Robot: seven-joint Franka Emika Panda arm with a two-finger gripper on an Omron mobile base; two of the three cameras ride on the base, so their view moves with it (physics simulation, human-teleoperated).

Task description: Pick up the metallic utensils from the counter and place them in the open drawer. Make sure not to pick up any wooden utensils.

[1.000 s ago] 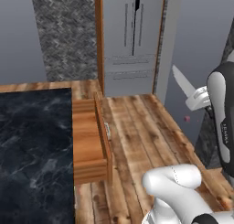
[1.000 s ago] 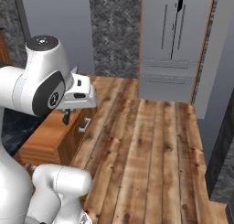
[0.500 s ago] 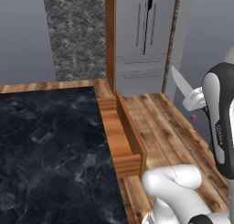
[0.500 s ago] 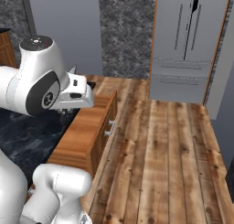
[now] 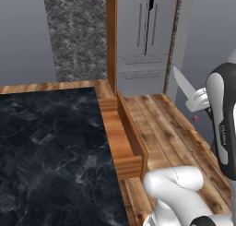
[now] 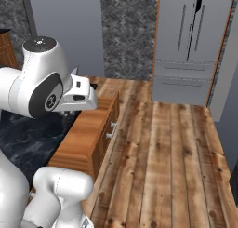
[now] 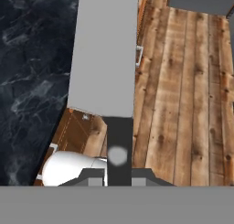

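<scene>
Since half a second ago our base has swung round, so both base views have shifted as a whole: the counter (image 5: pixel 50 146) now takes up more of the left base view and the open drawer (image 5: pixel 123 136) is seen nearly end-on. The knife (image 7: pixel 105 54) sits in the gripper (image 7: pixel 118 173) as before.

Looking along the hand, the knife's broad grey blade runs up from a dark handle clamped between the two fingertips (image 7: pixel 93 175), with the jaws pressed against the handle and only a narrow gap between them. Beneath it we see the black marble counter on one side, the plank floor (image 7: pixel 183 81) on the other, and part of the drawer's reddish wooden bottom close to the handle.

From the left base view we get only the silver blade tip (image 5: pixel 183 84) poking up and away from the gripper (image 5: pixel 199 100), held in the air over the floor, to the right of the drawer. That view shows the drawer's inside, as does the right base view. The right base view shows the drawer's outer front and its small pale pull (image 6: pixel 110 129), with the hand just above the counter's edge. The blade is hidden there but for its tip.

A tall grey refrigerator (image 6: pixel 190 41) stands beyond.
</scene>
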